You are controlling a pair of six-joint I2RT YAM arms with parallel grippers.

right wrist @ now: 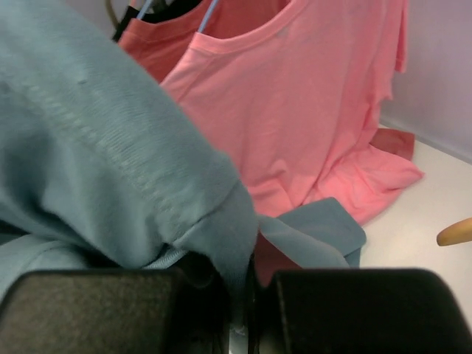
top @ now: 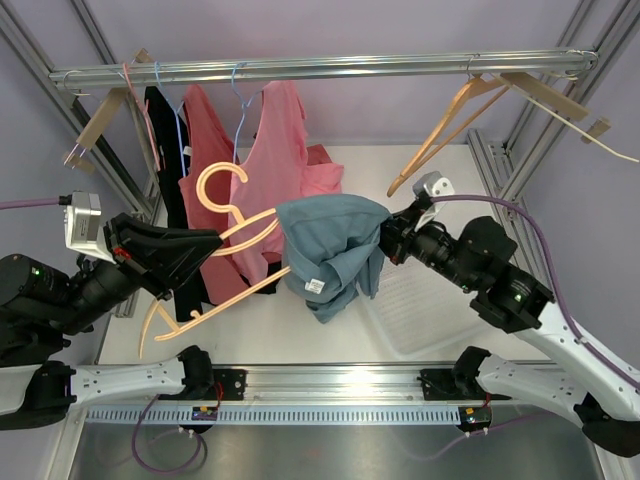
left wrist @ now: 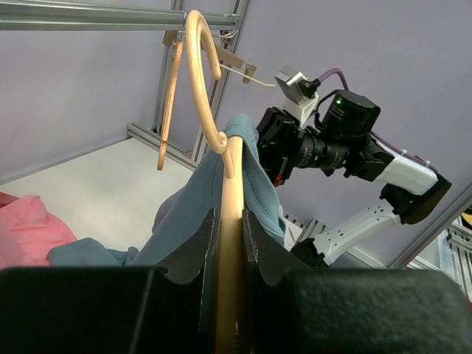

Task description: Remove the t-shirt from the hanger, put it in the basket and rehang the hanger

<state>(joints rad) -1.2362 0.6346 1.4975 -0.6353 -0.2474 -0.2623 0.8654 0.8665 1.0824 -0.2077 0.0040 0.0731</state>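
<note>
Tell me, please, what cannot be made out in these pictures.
- Far end of the hanger: top view, covered by the blue t-shirt.
- Fingertips of the right gripper: top view, buried in the t-shirt's fold.
- Label on the t-shirt: top view, too small to read.
- Lower part of the hanger: left wrist view, hidden inside the left gripper and cut off by the bottom edge.
- Most of the hanger: right wrist view, blocked by the t-shirt.

The blue t-shirt hides one end of the hanger and the right hand's fingertips.
</note>
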